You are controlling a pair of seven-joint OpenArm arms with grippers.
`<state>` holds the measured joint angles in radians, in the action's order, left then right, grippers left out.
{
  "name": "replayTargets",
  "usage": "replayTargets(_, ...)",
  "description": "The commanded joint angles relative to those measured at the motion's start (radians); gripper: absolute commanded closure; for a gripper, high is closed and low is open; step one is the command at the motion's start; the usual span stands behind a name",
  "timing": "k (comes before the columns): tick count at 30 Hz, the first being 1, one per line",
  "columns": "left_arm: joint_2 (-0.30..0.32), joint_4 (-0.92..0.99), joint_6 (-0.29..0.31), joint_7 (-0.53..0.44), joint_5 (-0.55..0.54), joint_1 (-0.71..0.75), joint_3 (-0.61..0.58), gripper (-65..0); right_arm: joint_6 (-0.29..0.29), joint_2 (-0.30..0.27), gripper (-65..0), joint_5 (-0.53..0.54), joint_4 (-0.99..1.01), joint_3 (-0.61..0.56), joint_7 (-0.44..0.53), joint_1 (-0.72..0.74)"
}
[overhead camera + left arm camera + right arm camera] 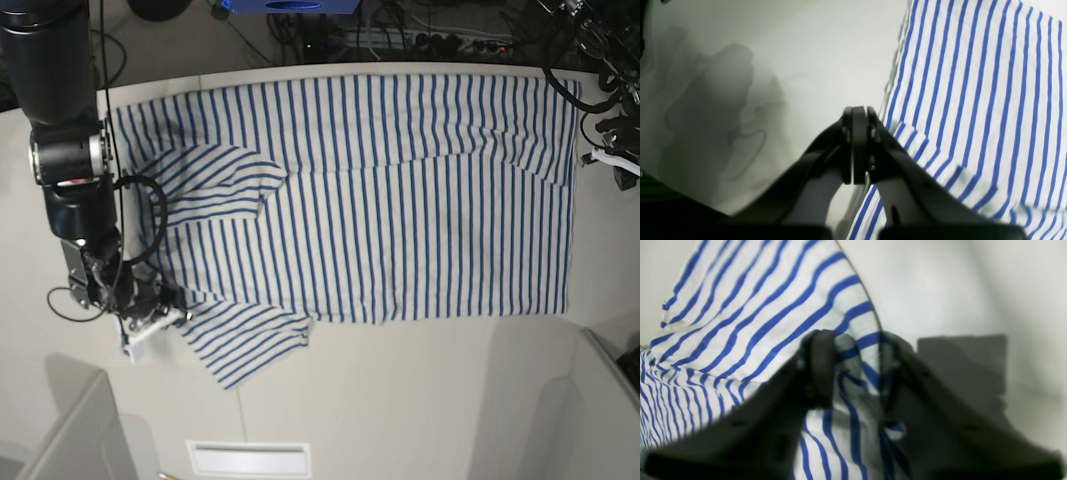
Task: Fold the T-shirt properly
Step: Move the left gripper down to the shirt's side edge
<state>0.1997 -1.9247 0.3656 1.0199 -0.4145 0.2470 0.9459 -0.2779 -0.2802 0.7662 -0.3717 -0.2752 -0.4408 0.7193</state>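
The right gripper (pixel 857 373) straddles the striped T-shirt (pixel 400 200) at the base view's lower left, jaws narrowing around a bunched fold, probably to lift it. The left gripper (pixel 858 143) sits clamped and empty beside the hem.

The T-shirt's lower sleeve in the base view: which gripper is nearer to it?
The right gripper. Its jaws straddle the striped cloth at the edge of that sleeve. The left gripper, jaws shut, hangs beside another edge of the T-shirt, not gripping it.
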Motion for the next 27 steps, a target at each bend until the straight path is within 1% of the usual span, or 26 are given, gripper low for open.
replayTargets(1, 0.02, -0.009, -0.003, -0.023, -0.004, -0.022, 0.003, 0.0, -0.002, -0.007, 0.0, 0.0, -0.008, -0.002, -0.005, 0.029)
replayTargets(2, 0.022, 0.006, -0.003, -0.023, -0.004, -0.036, 0.005, 0.0, -0.001, -0.006, 0.0, 0.0, -0.008, -0.002, -0.005, 0.029)
replayTargets(3, 0.027, 0.026, -0.006, -0.023, -0.004, -0.056, 0.005, -7.4, -0.001, -0.006, 0.0, 0.0, -0.008, -0.002, -0.005, 0.029)
replayTargets(5, 0.054, 0.074, -0.006, -0.023, -0.004, -0.113, 0.003, -26.7, -0.001, -0.006, 0.0, 0.0, -0.008, -0.002, -0.005, 0.029)
replayTargets(7, 0.077, 0.136, -0.004, -0.023, -0.004, -0.165, -0.005, -42.8, -0.001, -0.006, 0.0, 0.0, -0.008, -0.002, -0.005, 0.029)
replayTargets(8, 0.102, 0.179, -0.004, -0.025, -0.002, -0.199, -0.026, -49.5, -0.001, -0.006, 0.0, 0.0, -0.008, -0.002, -0.005, 0.029)
replayTargets(9, 0.128, 0.225, -0.007, -0.025, -0.002, -0.228, -0.052, -54.8, -0.001, -0.006, 0.0, 0.0, -0.008, -0.002, -0.005, 0.029)
replayTargets(10, 0.162, 0.281, -0.007, -0.026, -0.002, -0.259, -0.087, -58.7, -0.001, -0.006, 0.0, 0.0, -0.008, -0.002, -0.005, 0.029)
replayTargets(11, 0.189, 0.339, -0.007, -0.031, -0.002, -0.294, -0.129, -61.1, -0.001, -0.006, 0.0, 0.0, -0.008, -0.002, -0.005, 0.029)
replayTargets(13, 0.235, 0.472, -0.009, -0.069, -0.002, -0.367, -0.195, -62.0, -0.001, -0.006, 0.0, 0.0, -0.008, -0.002, -0.005, 0.029)
replayTargets(18, 0.323, 0.825, -0.009, -0.263, -0.002, -0.518, -0.361, -61.7, -0.001, -0.006, 0.0, 0.0, -0.008, -0.002, -0.005, 0.027)
replayTargets(22, 0.35, 1.036, -0.009, -0.378, -0.002, -0.631, -0.477, -61.7, -0.001, -0.006, 0.0, 0.0, -0.008, -0.002, -0.006, 0.027)
replayTargets(27, 0.357, 1.227, -0.009, -0.504, -0.002, -0.75, -0.592, -61.7, -0.001, -0.009, 0.0, 0.0, -0.008, -0.002, -0.006, 0.027)
